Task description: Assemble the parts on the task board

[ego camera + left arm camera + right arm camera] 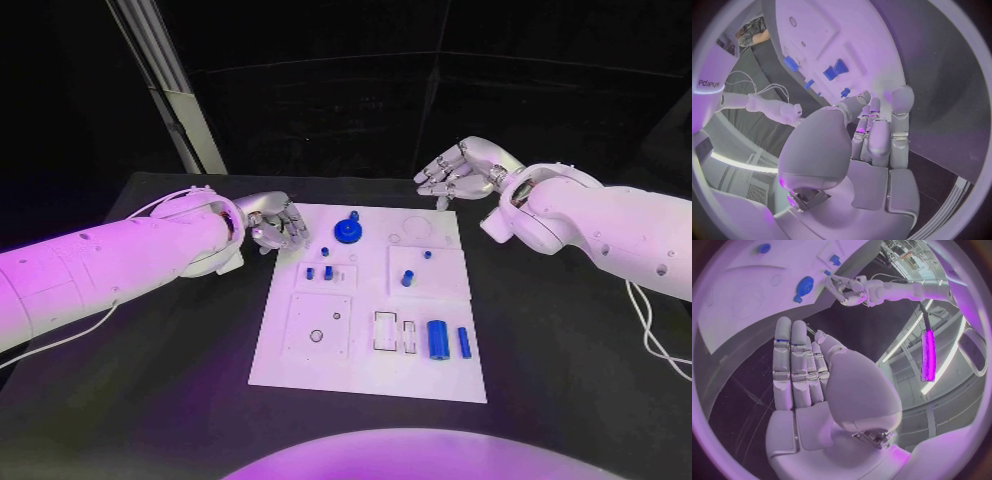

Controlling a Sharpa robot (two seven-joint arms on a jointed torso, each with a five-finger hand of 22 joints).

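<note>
You see a black table (159,400) (its surface is dark and matte), and the white task board (368,375) lies flat directly on its middle.

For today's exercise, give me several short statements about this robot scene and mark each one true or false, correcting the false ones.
1. The left hand is beside the task board's far left edge. True.
2. The right hand holds a blue part. False: it holds nothing, fingers loosely apart.
3. A large round blue part sits near the board's far edge. True.
4. Two blue cylinders lie off the board on the black table. False: they lie on the board, near its right side.
</note>
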